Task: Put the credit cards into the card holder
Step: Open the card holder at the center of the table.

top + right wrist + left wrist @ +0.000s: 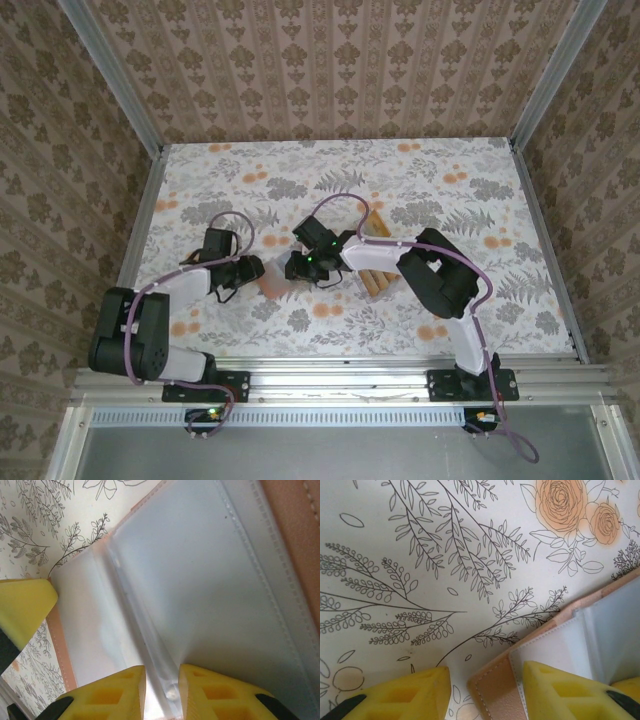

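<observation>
Floral tabletop [420, 190], holder [580, 630] open mid-table. The right end effector [161, 690] is part open over its clear sleeve [200, 580]; the left end effector [485, 685], half-open, straddles the leather edge, gripping nothing. Risk: tugging could slip or tear that sleeve.

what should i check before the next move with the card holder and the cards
1. Card holder lying open, grey lining up: ok.
2. Right hand pinching a clear sleeve: not ok, its fingers are still apart.
3. Left hand clamped on the holder: not ok, its fingers straddle the corner with a gap.
4. Credit cards picked up: not ok, neither hand holds one.
5. Sleeve pocket open enough for a card: cannot tell.
</observation>
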